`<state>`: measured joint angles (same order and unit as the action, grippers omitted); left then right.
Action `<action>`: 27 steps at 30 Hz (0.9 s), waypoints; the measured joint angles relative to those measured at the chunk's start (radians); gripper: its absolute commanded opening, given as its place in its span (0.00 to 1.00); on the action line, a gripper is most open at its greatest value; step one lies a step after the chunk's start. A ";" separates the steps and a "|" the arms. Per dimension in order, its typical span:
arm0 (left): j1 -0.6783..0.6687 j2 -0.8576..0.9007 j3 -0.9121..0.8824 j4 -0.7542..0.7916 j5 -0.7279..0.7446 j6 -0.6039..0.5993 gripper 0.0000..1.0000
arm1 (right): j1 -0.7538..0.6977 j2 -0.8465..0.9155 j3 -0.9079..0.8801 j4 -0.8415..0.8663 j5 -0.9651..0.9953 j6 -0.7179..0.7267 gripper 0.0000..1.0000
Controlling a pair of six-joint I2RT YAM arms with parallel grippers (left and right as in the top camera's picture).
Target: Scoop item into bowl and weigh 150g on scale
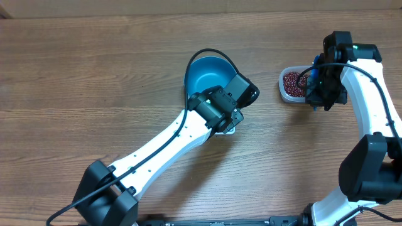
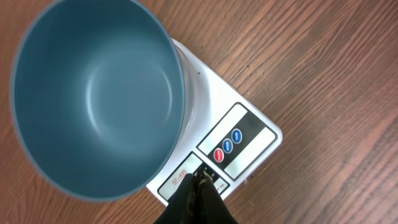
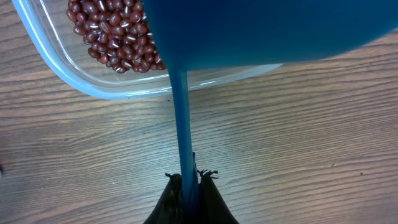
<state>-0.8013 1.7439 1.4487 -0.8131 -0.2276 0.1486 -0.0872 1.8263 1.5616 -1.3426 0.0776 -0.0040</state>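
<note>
Everywhere brown wood-grain table (image 1: 94, 75); bowl (image 2: 93, 93) atop scale (image 2: 249, 134), beans (image 3: 112, 31) in tub (image 3: 62, 71).

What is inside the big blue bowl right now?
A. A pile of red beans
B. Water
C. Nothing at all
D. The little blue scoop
C: the bowl on the scale shows only its smooth, bare inside, while the beans lie in the clear tub and the scoop is held in the right pincer.
</note>
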 measured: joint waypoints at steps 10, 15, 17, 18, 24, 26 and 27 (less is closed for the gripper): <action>0.023 0.107 -0.063 -0.011 0.036 -0.058 0.04 | 0.000 0.000 0.000 0.000 0.000 0.000 0.04; 0.052 0.141 -0.069 -0.055 0.007 -0.112 0.04 | 0.000 0.000 0.000 0.002 0.000 0.000 0.04; 0.063 0.141 -0.069 -0.058 0.006 -0.121 0.04 | 0.000 0.000 0.000 0.005 0.000 0.000 0.04; 0.066 0.141 -0.069 -0.066 0.006 -0.124 0.04 | 0.000 0.000 0.000 0.005 0.000 0.000 0.04; 0.066 0.141 -0.069 -0.106 0.023 -0.151 0.04 | 0.000 0.000 0.000 0.006 0.000 0.001 0.04; 0.070 0.141 -0.069 -0.108 0.027 -0.164 0.04 | 0.000 0.000 0.000 0.007 0.000 0.001 0.04; 0.071 0.141 -0.069 -0.108 0.030 -0.180 0.04 | 0.000 0.000 0.000 0.007 0.000 0.000 0.04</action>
<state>-0.7300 1.8851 1.3792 -0.9211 -0.1974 -0.0311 -0.0872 1.8263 1.5616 -1.3357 0.0772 -0.0036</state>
